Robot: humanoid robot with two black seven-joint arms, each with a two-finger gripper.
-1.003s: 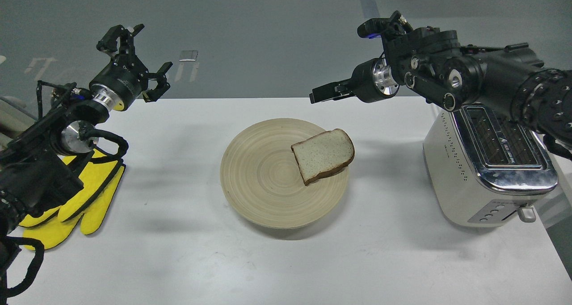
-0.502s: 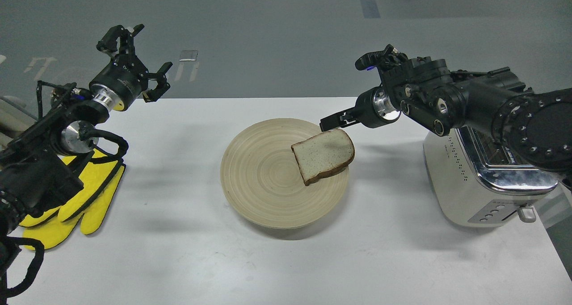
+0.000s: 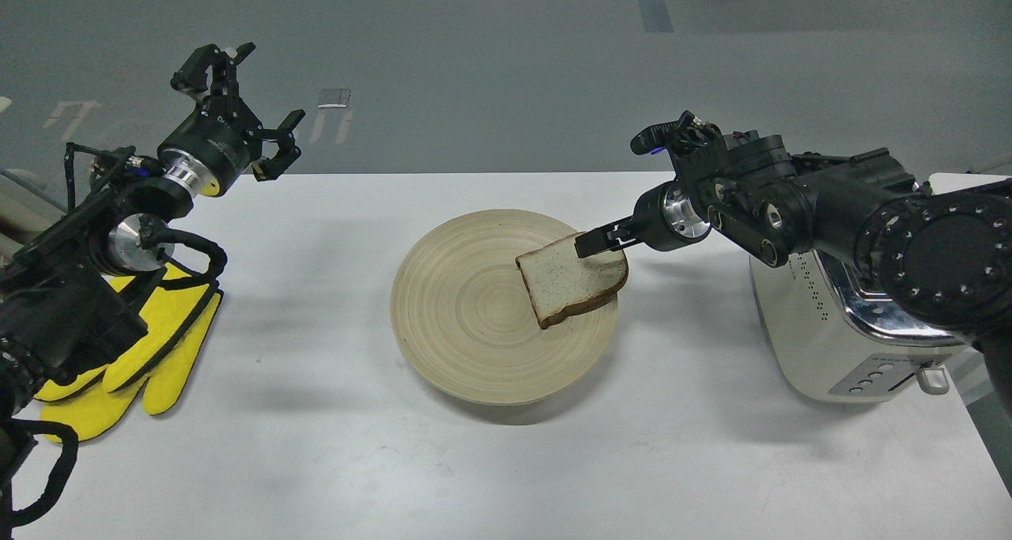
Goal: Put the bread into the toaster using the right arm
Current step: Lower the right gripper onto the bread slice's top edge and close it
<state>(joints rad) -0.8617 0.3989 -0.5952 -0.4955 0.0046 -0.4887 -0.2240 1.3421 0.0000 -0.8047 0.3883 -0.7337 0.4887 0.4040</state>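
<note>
Bread (image 3: 571, 279) is the star here, but going big to small: the white table (image 3: 316, 445) fills most of the view. Next is the right arm (image 3: 830, 208), a chunky black thing coming in from the right and hanging over the toaster (image 3: 822, 342), covering most of its chrome top. The toaster sits at the table's right side, well apart from the plate (image 3: 466, 319).

The left arm (image 3: 118, 232) is way off on the other side, above some yellow gloves (image 3: 150, 358) lying flat on the table. The round wooden plate sits in the middle.

The slice lies on the plate's right side, tilted, with its rounded crust end sticking out past the rim toward the toaster.

Smallest bits: the left gripper (image 3: 253, 105) is raised off the table with its fingers spread wide, holding nothing. The right gripper (image 3: 594, 243) is right at the top edge of the slice, its dark tip overlapping the crust. It's so slim and dark from this angle that I honestly can't tell whether the fingers are parted or pinched, or whether it's actually got the slice.
</note>
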